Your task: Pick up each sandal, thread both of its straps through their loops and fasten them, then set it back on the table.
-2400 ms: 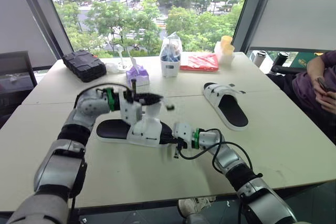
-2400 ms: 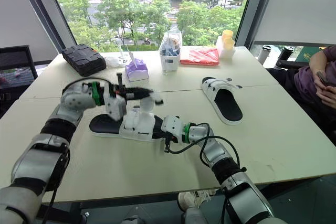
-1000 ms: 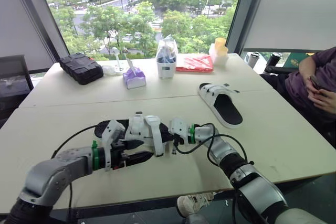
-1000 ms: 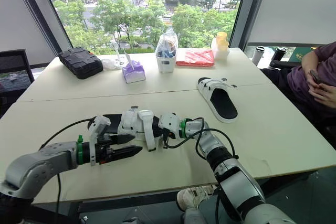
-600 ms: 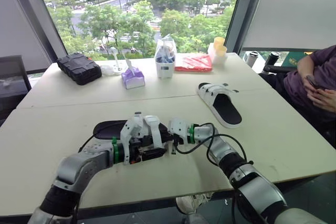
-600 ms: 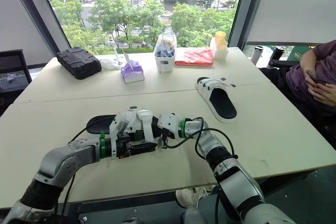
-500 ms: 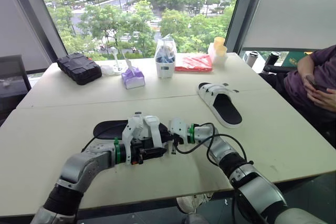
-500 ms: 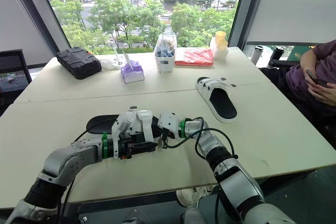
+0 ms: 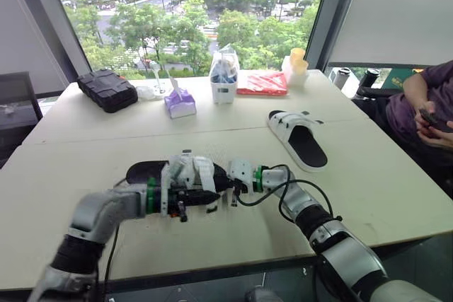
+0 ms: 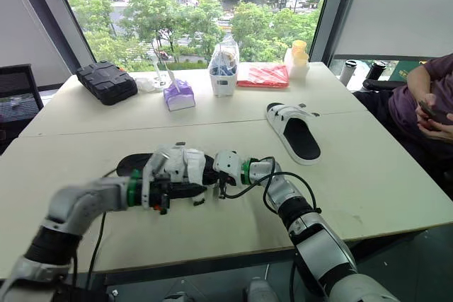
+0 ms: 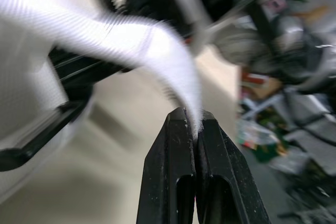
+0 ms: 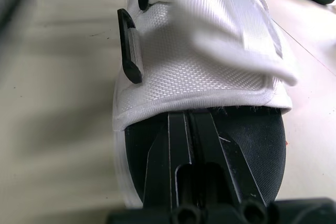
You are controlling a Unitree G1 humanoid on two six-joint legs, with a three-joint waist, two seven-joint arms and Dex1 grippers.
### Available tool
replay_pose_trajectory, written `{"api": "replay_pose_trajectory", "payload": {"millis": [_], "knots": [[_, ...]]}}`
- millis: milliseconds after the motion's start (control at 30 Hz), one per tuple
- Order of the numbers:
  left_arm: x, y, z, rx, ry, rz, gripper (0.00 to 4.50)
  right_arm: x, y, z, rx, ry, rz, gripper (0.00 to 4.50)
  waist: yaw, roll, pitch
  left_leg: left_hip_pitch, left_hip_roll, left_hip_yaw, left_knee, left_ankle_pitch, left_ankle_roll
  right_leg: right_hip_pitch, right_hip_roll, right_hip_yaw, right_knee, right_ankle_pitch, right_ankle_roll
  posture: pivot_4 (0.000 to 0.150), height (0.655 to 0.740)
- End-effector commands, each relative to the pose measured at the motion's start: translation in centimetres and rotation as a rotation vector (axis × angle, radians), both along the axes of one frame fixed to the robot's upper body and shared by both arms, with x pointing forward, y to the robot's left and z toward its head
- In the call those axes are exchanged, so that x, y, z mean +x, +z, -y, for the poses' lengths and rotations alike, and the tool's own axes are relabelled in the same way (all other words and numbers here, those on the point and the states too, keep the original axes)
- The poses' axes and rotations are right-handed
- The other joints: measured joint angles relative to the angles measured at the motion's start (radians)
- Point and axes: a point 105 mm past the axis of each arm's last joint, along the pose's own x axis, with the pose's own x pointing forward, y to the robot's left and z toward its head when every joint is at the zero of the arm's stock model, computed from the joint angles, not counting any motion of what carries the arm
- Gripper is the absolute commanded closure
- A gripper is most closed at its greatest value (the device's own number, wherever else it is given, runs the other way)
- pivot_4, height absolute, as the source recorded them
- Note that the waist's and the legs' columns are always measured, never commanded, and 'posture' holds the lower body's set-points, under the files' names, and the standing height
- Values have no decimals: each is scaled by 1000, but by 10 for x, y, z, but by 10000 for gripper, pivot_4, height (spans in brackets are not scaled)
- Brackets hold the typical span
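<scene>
The sandal [image 9: 191, 173] you are working on is at the near middle of the counter [image 9: 382, 189], with its white upper between your two arms. One strap [image 11: 157, 51] stands loose from the upper. Your left tool [image 11: 192, 121] has the strap's tip nipped between fully closed fingers, right at the end of the webbing. Your right tool [image 12: 190, 121] is closed too, pressing on top of the black sole at the open end of the sandal, just under the edge of the upper, so it serves as your anchor. The black loop [image 12: 129, 51] sits on the side of the upper, apart from the strap end.

The step in hand looks like threading. Hold the right tool firm and low so the sandal cannot slide or tip. Lead the strap tip toward the loop flat, not twisted. Your pinch is so near the end that little webbing sticks out to enter the slot. You may need to push the tip in, then re-grip on the far side and pull. Draw gently, since a hard tug could drag the sandal out from under the right tool.

The other sandal [image 9: 302, 139] lies well apart toward your right. I cannot tell whether its straps are fastened.
</scene>
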Motion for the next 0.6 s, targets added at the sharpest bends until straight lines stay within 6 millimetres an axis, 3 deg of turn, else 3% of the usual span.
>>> {"api": "replay_pose_trajectory", "payload": {"millis": [33, 167, 300, 600], "knots": [[16, 27, 3, 14, 6, 122, 44639, -2, -37, 21, -117, -66, -107, 45000, 0, 0, 0, 0, 0, 0, 0, 0, 0, 1, 0, 0, 0, 0, 0, 1500, 7400], [42, 41, 0, 21, 50, 126, 44639, -5, -39, 18, -117, -51, -111, 45000, 0, 0, 0, 0, 0, 0, 1, 0, 0, 1, 0, 0, -1, 0, 0, 1500, 7400], [67, 41, -9, 50, 94, 84, 44639, -9, -42, 15, -114, -40, -118, 45000, -2, 0, 0, 0, 0, 0, -1, 0, 0, 0, 0, 0, 0, 0, 0, 1500, 7400], [53, 30, -19, 27, -95, -131, 44639, -14, -46, 17, -119, -37, -128, 45000, -3, 0, 0, 1, 0, 0, -7, 0, 0, -2, 1, 0, 2, 0, 1, 1500, 7400]]}}
